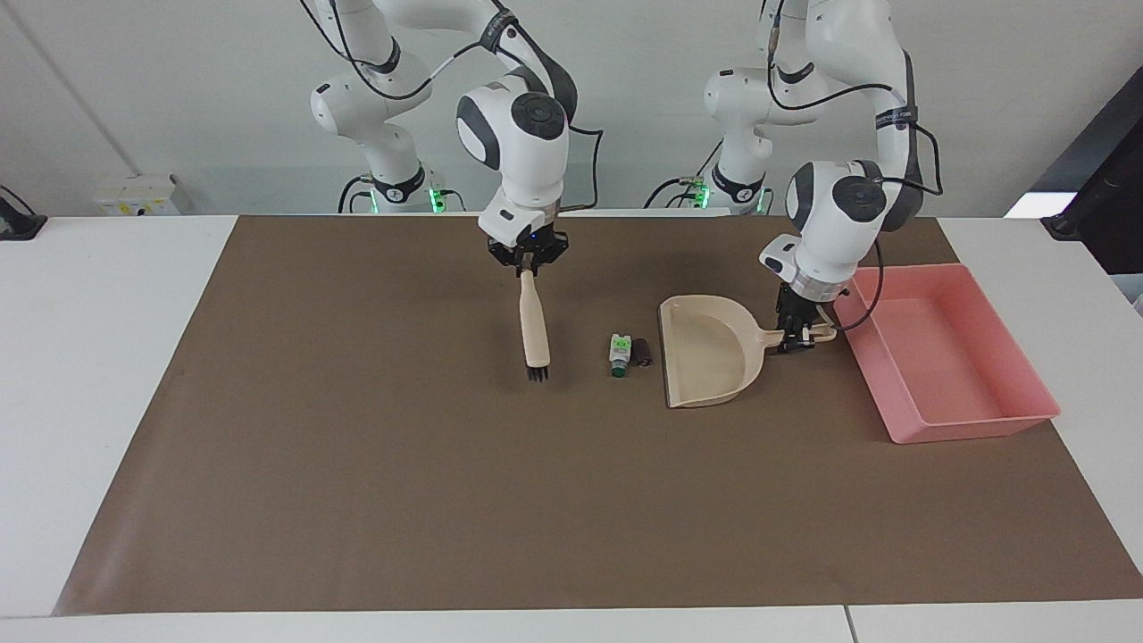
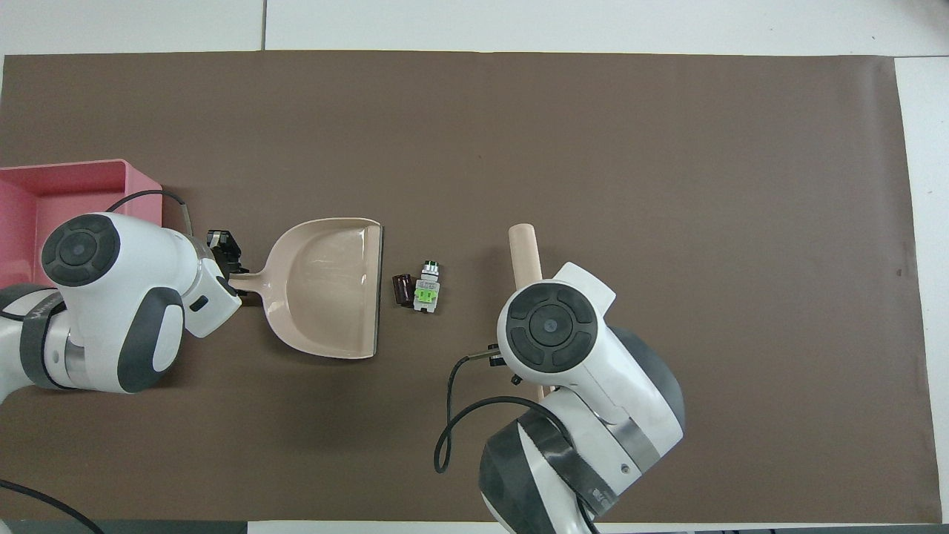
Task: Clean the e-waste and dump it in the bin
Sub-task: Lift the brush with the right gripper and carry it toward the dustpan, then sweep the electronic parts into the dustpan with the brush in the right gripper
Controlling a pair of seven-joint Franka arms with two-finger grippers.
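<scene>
You have the dustpan (image 1: pixel 705 352) set with its open lip turned toward the two pieces of e-waste (image 1: pixel 628 352), which lie side by side on the table (image 1: pixel 357 500) just beside that lip, about midway between the two ends and slightly nearer the robots' edge — so one sweep should carry them straight in. The bin (image 1: pixel 948 355) waits at the left arm's end of the table, close by the dustpan's handle, so the tip-out will be short.

Your left gripper (image 1: pixel 797 341) points straight down from a bent wrist, its fingers closed on the handle, the pan lying flat. Your right gripper (image 1: pixel 527 259) also points down, fingers clamped on the top of the brush (image 1: pixel 534 332) — it is held nearer level than upright, bristles down, close to the mat on the right arm's side of the e-waste, with a clear gap between them
</scene>
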